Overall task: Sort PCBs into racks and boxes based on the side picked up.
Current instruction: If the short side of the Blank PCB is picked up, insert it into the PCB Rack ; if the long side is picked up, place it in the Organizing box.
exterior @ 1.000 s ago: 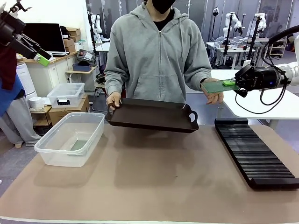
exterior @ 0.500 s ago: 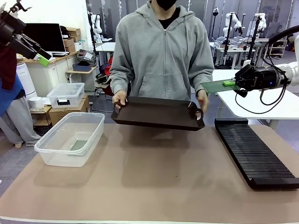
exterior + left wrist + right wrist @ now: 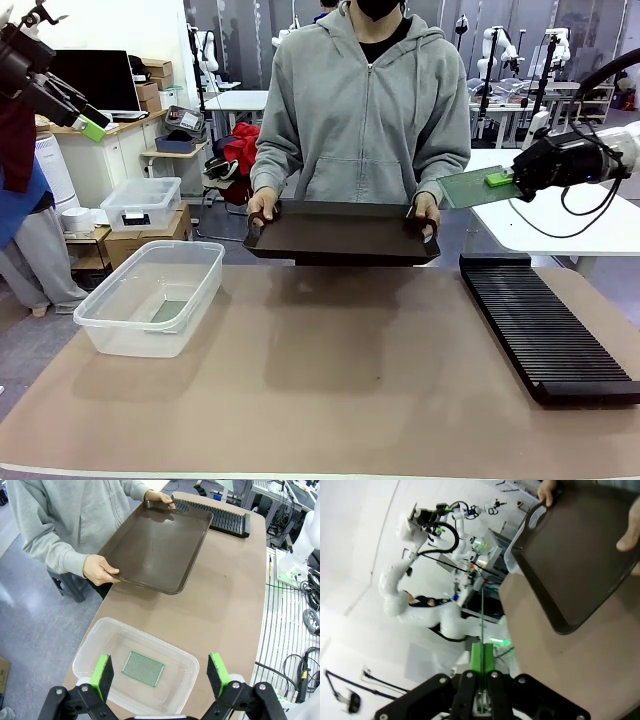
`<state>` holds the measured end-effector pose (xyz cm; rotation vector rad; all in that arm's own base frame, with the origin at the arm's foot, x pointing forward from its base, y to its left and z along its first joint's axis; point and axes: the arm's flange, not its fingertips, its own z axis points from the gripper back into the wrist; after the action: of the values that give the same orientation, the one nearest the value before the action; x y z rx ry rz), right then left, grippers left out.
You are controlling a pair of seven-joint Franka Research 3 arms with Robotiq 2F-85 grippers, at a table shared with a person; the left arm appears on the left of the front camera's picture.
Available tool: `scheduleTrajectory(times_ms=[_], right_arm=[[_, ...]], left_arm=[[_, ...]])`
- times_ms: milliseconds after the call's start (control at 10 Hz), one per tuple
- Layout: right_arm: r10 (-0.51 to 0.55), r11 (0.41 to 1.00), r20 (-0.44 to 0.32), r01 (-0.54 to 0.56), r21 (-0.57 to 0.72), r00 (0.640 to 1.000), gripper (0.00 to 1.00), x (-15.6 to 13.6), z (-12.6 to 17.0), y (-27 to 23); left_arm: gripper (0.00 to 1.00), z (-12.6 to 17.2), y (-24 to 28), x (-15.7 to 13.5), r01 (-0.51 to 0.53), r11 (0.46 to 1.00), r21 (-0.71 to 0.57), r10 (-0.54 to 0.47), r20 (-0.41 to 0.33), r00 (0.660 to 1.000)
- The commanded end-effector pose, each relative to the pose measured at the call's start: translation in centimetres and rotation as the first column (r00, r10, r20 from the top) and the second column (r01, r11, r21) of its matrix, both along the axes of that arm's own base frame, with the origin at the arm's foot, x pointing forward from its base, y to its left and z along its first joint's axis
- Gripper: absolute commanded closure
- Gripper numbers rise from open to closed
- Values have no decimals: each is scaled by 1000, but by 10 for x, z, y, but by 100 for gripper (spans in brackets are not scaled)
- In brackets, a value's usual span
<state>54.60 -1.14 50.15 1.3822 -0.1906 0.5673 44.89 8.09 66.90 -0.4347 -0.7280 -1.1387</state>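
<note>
A: Left wrist view: one board lies in the box, left tool apart above it.
B: The other board?
A: Clamped in the right tool — not yet in the rack.

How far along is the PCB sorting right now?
Done: one PCB lies in the clear box. In hand: the right tool grips the second PCB in the air beyond the rack. Left: setting that board down, probably in the rack.
</note>
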Motion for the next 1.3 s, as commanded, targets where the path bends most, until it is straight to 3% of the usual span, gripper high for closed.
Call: scheduleTrajectory(times_ms=[0, 200, 400, 600, 700, 1200], right_arm=[[-18, 1000, 233, 18, 1, 972, 98, -25, 5, -23], [-93, 996, 433, 89, 29, 896, 98, -45, 17, -48], [-105, 992, 516, 126, -6, 850, 98, -64, 24, -77], [-189, 980, 511, 194, 43, 839, 98, -71, 28, -99], [-119, 992, 511, 127, 19, 852, 98, -61, 33, -90], [-127, 991, 511, 135, 21, 850, 98, -63, 31, -91]], left_arm=[[0, 0, 0, 0, -1, 1000, 3, 1, -1, 1000], [0, 0, 0, 0, -1, 1000, 3, 1, -1, 1000], [0, 0, 0, 0, -1, 1000, 3, 1, -1, 1000], [0, 0, 0, 0, -1, 1000, 3, 1, -1, 1000], [0, 0, 0, 0, -1, 1000, 3, 1, -1, 1000], [0, 0, 0, 0, -1, 1000, 3, 1, -1, 1000]])
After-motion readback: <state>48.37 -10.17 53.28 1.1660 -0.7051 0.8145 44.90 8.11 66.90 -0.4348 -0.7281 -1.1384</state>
